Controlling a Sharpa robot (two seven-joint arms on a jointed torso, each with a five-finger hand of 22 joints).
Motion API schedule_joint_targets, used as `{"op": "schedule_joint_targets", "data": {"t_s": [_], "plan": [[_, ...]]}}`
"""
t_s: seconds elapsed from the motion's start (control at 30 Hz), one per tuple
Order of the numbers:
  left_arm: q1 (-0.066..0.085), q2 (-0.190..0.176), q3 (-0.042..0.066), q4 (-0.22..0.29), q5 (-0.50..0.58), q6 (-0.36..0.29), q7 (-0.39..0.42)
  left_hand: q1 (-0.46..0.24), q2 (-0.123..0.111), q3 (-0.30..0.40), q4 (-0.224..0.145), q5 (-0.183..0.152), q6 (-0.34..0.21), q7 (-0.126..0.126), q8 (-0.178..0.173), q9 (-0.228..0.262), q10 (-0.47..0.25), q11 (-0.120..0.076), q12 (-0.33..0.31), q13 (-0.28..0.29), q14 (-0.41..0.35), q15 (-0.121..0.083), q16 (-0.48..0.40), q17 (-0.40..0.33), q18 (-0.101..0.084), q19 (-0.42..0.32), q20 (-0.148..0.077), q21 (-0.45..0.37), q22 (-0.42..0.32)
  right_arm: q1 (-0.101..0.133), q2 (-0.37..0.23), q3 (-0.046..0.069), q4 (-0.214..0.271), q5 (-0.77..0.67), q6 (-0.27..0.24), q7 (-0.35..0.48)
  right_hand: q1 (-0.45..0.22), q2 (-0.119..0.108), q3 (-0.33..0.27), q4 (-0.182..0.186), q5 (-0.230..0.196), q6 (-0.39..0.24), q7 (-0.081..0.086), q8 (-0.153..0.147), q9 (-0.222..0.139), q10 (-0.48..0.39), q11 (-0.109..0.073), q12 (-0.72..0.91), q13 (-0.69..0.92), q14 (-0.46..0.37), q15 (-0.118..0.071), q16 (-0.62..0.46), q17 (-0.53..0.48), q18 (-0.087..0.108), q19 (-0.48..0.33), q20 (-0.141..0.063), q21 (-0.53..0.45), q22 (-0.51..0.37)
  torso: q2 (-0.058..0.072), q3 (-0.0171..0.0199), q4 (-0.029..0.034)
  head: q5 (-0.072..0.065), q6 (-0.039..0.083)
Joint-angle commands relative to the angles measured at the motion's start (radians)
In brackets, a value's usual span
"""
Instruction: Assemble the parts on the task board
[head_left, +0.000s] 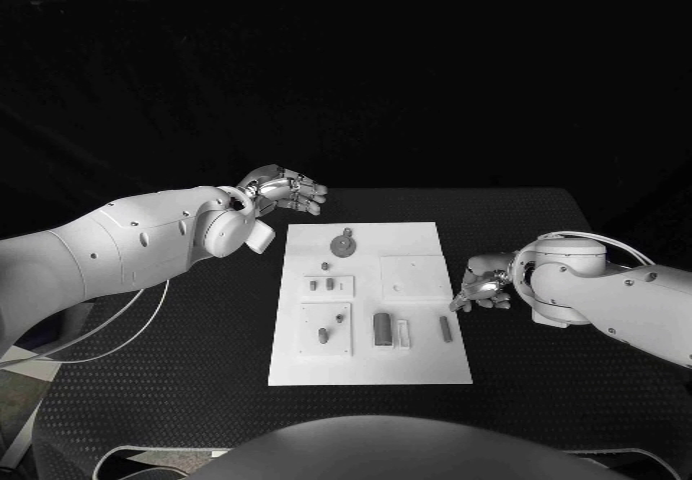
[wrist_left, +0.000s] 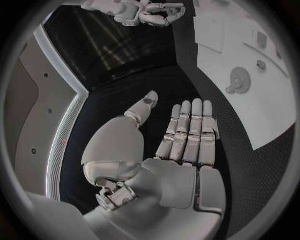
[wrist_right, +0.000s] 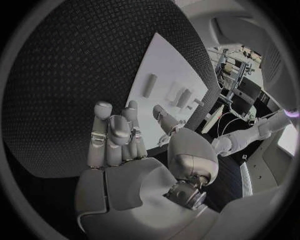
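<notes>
The white task board (head_left: 378, 366) lies in the middle of the black table. On it I see a round toothed part (head_left: 343, 243) at the far end, several small parts (head_left: 323, 285) down its left half, a dark block (head_left: 382, 328) beside a pale block (head_left: 404, 332), and a short peg (head_left: 447, 328) near the right edge. My left hand (head_left: 283, 190) hovers beyond the board's far left corner, fingers straight (wrist_left: 187, 135) and holding nothing. My right hand (head_left: 483, 286) sits at the board's right edge just beyond the peg (wrist_right: 149, 85), fingers (wrist_right: 115, 137) loosely apart, nothing in it.
The black mat (head_left: 188, 350) surrounds the board (wrist_left: 262, 110) on all sides. A white cable (head_left: 123, 330) loops at the left edge under my left arm. My right hand (wrist_left: 145, 11) appears past the board in the left wrist view.
</notes>
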Motion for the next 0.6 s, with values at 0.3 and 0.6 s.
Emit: {"op": "schedule_joint_targets", "data": {"t_s": [0.3, 0.6], "plan": [[0.001, 0.003, 0.001, 0.001, 0.006, 0.014, 0.007, -0.01, 0.0, -0.001, 0.004, 0.004, -0.002, -0.001, 0.004, -0.002, 0.007, 0.001, -0.004, -0.001, -0.004, 0.006, -0.004, 0.002, 0.007, -0.003, 0.007, 0.002, -0.002, -0.054, 0.057, -0.01, -0.047, -0.031, 0.034, -0.001, -0.013, -0.003, -0.005, 0.007, 0.0, 0.008, -0.002, 0.005, 0.002, 0.007, -0.002, 0.005, 0.002, -0.002, -0.005, 0.005, 0.002, 0.013, -0.002, 0.004, 0.004, 0.018, 0.001, 0.0008, 0.0035, 0.002, 0.0], [0.001, 0.002, 0.001, 0.002, 0.006, 0.021, 0.004, -0.012, 0.0, -0.001, 0.005, 0.004, -0.002, -0.001, 0.005, -0.002, 0.007, 0.0, -0.004, -0.001, -0.004, 0.006, -0.006, 0.004, 0.007, -0.004, 0.007, 0.002, -0.002, -0.065, 0.077, -0.01, -0.068, -0.032, 0.044, 0.0, -0.014, -0.004, -0.005, 0.009, 0.0, 0.008, -0.002, 0.005, 0.002, 0.007, -0.002, 0.006, 0.003, -0.002, -0.005, 0.006, 0.002, 0.013, -0.002, 0.004, 0.004, 0.018, 0.0, -0.001, 0.0013, 0.003, 0.0]]}}
